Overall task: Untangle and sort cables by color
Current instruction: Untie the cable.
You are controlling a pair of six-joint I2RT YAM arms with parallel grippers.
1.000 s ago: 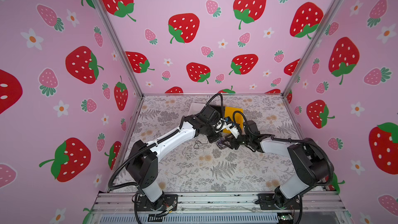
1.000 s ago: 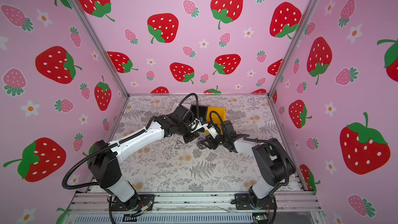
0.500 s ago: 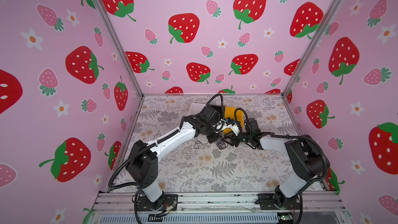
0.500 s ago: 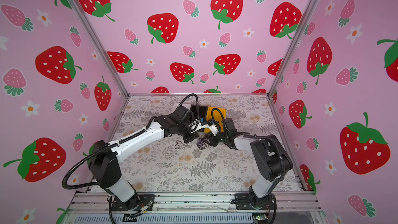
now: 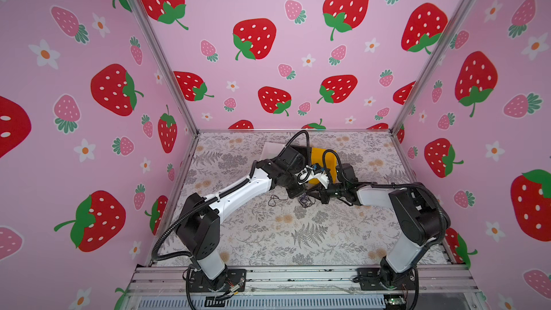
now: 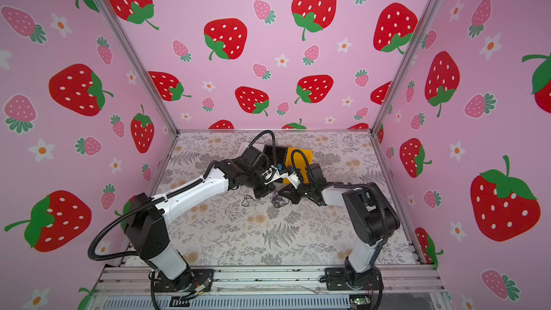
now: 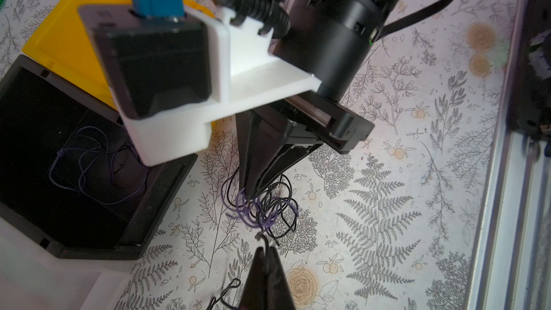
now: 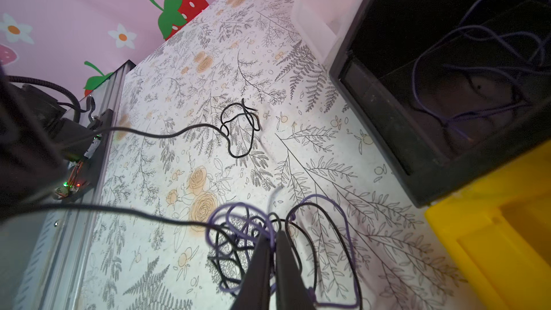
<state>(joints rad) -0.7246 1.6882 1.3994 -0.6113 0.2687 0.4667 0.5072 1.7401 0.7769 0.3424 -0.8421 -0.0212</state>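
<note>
A tangle of thin black and purple cables lies mid-table between the two arms. My right gripper is shut on a purple cable of that tangle; the left wrist view shows its fingers pointing down into the knot. My left gripper is shut on a black cable whose hooked end sticks out past the tips, right at the tangle's edge. Another part of this black cable lies in a loose loop beside it.
A black bin holds loose purple cables. A yellow bin stands next to it, and a white tray is behind the left arm. The table's metal rail runs along the side.
My right gripper has reached into the tangle and gone from open to shut on a purple cable. The left gripper has stayed shut in the same place.
</note>
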